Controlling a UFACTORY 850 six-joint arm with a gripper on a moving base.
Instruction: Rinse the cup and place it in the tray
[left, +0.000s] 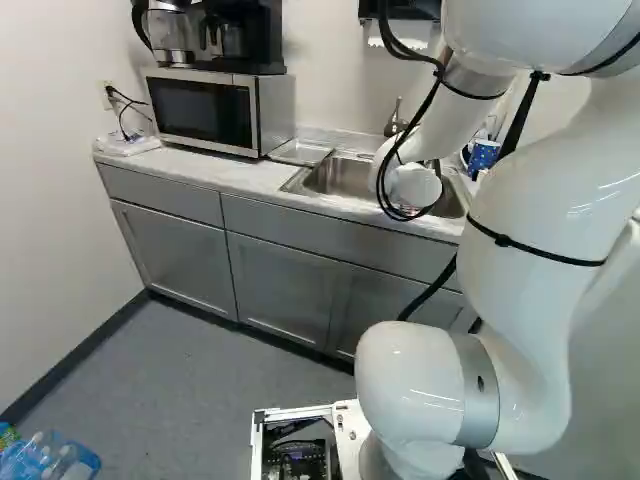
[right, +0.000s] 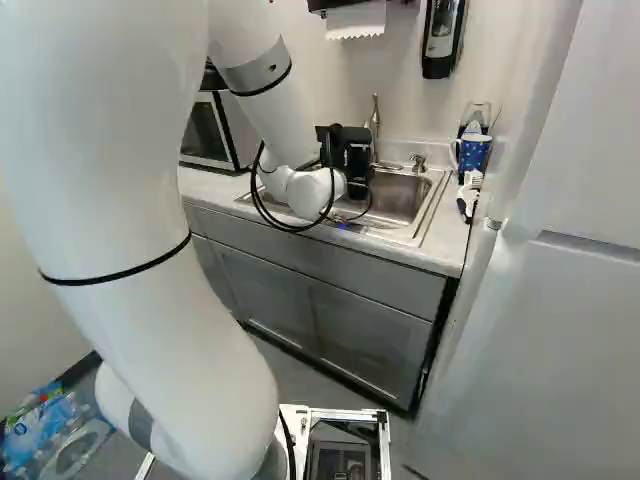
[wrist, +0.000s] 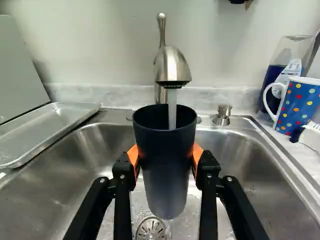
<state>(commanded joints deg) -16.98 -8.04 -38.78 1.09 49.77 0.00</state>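
Rinse by tilting, not just filling

The gripper (wrist: 165, 154) is clamped on the dark cup (wrist: 167, 187), upright under the running faucet (wrist: 171, 65). Tilt it to wet the walls, empty it into the sink (wrist: 237, 160), then clear the spout nearward before going left to the tray (wrist: 47, 131).

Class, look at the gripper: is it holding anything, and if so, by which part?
The gripper holds the dark cup, its orange pads pressed to the cup's outer wall from two sides, below the rim.
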